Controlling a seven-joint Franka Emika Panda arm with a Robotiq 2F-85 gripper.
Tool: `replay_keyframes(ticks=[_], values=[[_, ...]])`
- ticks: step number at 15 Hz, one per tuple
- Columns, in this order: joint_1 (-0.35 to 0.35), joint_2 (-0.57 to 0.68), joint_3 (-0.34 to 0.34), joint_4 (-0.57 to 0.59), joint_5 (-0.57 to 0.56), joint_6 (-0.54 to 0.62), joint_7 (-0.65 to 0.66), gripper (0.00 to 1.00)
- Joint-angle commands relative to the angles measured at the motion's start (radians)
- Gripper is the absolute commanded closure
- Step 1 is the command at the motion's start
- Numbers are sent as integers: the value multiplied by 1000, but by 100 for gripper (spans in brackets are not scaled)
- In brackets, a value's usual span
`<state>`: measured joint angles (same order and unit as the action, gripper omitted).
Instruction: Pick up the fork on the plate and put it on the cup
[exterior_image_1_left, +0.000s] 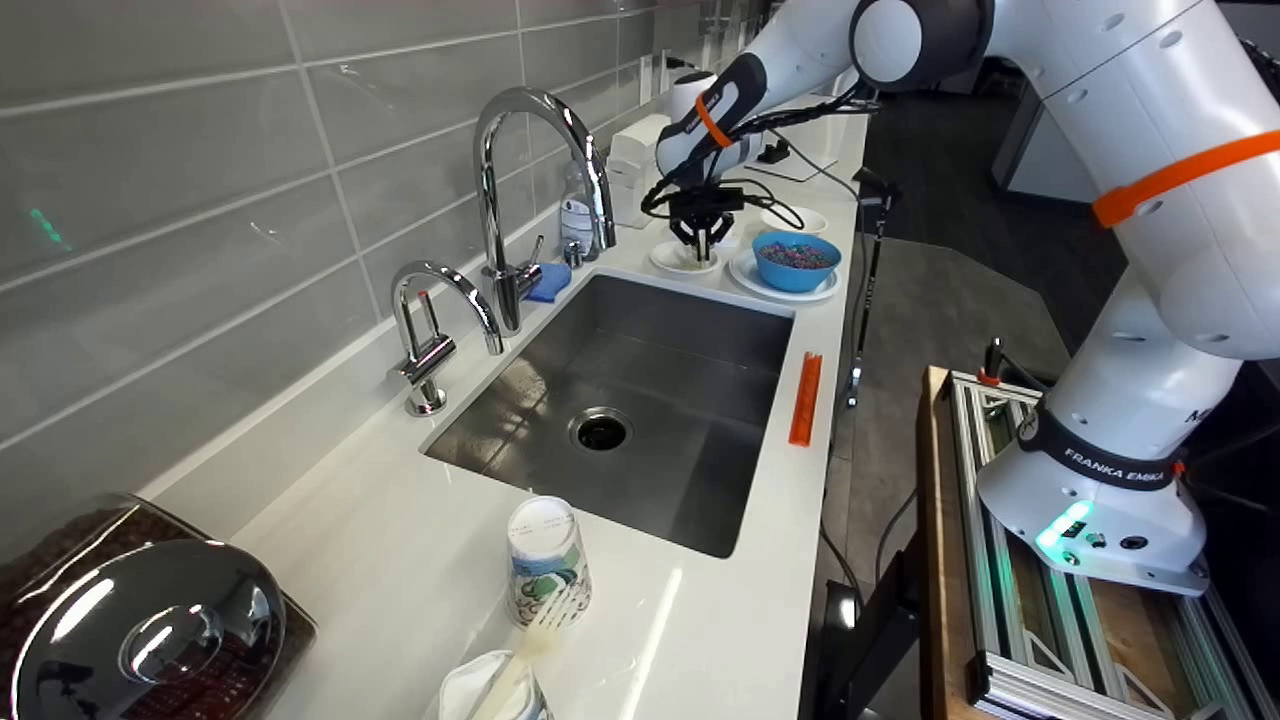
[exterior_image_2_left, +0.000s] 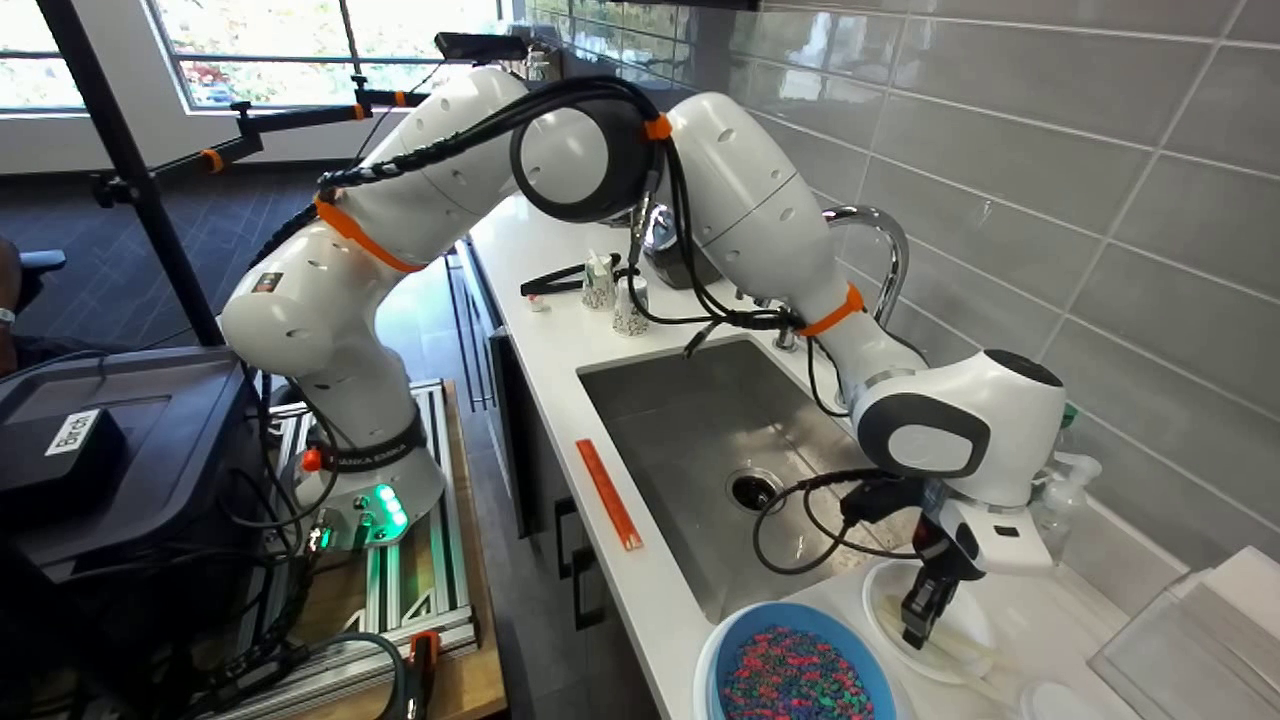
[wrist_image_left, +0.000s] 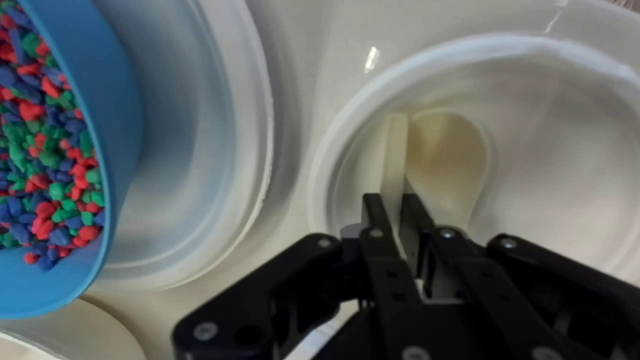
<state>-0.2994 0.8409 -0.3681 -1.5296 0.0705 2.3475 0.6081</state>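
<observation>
While the Panda arm stretches above the sink, we see a white countertop surrounding that sink on every side and a gray tiled wall running along one long side of it. Past one end of the sink, well apart from it, we find a shiny-lidded canister. A tall gooseneck faucet and a smaller faucet stand along the sink's wall side.

Just past the sink's opposite end, we see a wide white dish bearing a blue bowl of red, green and blue granules. At that same end of the sink, our Robotiq gripper points down over a small white plate.

Near the sink's canister end stands an inverted patterned cup; we see a second patterned cup farther from the sink. An orange ruler-like strip lies beside the sink's long edge opposite the wall.

In an exterior view, a pale fork overlaps both cups at the canister end of the sink; what it rests on we cannot tell. On the plate past the sink's opposite end lies a pale spoon. Just beside it, the gripper's fingers are partly open around a thin pale utensil; whether that is a fork, we cannot tell.
</observation>
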Motion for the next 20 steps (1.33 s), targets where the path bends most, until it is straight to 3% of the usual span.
replay_keyframes(ticks=[1, 2, 3, 4, 5, 6, 20], values=[[2, 21, -1, 28, 7, -36, 12, 74], [1, 21, 0, 28, 7, -37, 12, 70], [0, 21, 1, 28, 8, -37, 10, 78], [0, 20, 2, 27, 10, -37, 9, 92], [-1, 19, 2, 27, 10, -36, 8, 93], [-1, 18, 3, 26, 10, -36, 7, 99], [16, -105, -20, -46, -12, 13, -10, 97]])
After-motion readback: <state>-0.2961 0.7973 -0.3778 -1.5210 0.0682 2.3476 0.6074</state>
